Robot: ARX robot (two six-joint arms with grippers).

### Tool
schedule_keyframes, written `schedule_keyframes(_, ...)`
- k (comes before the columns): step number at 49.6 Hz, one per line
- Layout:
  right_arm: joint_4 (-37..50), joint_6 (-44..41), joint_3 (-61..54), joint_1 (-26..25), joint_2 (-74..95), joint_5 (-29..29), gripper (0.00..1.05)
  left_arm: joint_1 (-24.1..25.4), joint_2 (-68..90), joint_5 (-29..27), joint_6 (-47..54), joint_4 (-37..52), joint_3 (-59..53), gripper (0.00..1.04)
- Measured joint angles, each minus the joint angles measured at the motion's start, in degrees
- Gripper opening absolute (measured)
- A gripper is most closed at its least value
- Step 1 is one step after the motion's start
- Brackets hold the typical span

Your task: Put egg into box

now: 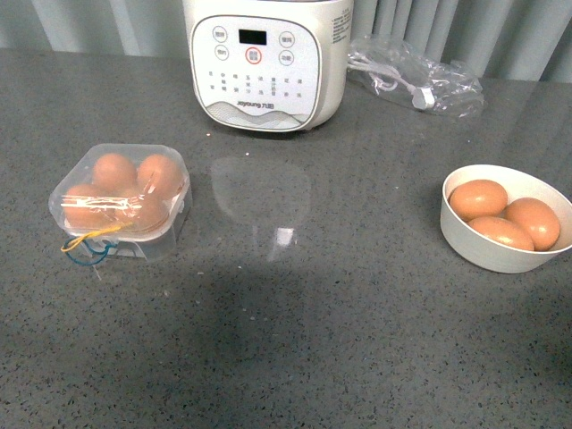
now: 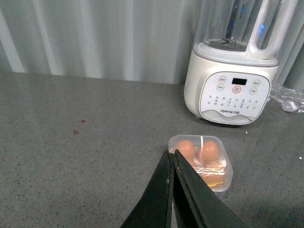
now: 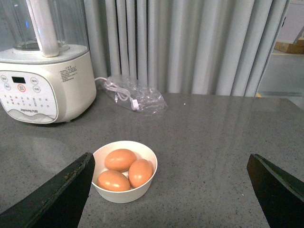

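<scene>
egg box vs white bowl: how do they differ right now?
The box is clear plastic with its lid closed; the bowl is opaque white and open-topped. The box holds four eggs and looks full; the bowl holds three. The box is squarish with yellow and blue bands; the bowl is round and plain. Both sit on the grey counter holding orange-brown eggs.

A dark grey stone-look countertop (image 1: pixel 357 340), finely speckled black and white, carries everything. The small clear plastic egg box (image 1: pixel 121 201), just beyond the closed black left jaws, shows four orange-brown eggs (image 1: pixel 114 168) through its lid, with a yellow band (image 1: pixel 89 238) and a blue band (image 1: pixel 89 257) at one edge. The round white bowl (image 3: pixel 124 194), between the spread black right jaws, holds three matching orange-brown eggs (image 3: pixel 120 159). The glossy cream-white blender base (image 1: pixel 268 63) has grey icons, a black display and a red-ringed button. Pale grey pleated curtains (image 3: pixel 190 42) hang behind.
</scene>
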Motion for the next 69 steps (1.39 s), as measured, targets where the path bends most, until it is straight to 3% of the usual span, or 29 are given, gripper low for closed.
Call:
schedule_keyframes(4, 0.0, 0.0, 0.0, 0.0, 0.02, 0.0, 0.97, 0.0, -6.75, 0.02, 0.0, -8.17, 0.0, 0.04)
schedule_keyframes(14, 0.0, 0.02, 0.0, 0.0, 0.02, 0.0, 0.97, 0.0, -8.31, 0.0, 0.02, -8.68, 0.0, 0.04)
schedule_keyframes(26, 0.0, 0.0, 0.0, 0.0, 0.02, -0.02, 0.97, 0.0, -8.31, 0.0, 0.02, -8.68, 0.0, 0.51)
schedule_keyframes(40, 0.0, 0.02, 0.0, 0.0, 0.02, -0.02, 0.97, 0.0, -8.33, 0.0, 0.02, -8.68, 0.0, 0.97)
schedule_keyframes(69, 0.0, 0.0, 0.0, 0.0, 0.02, -0.02, 0.97, 0.0, -8.33, 0.0, 0.15, -8.68, 0.0, 0.98)
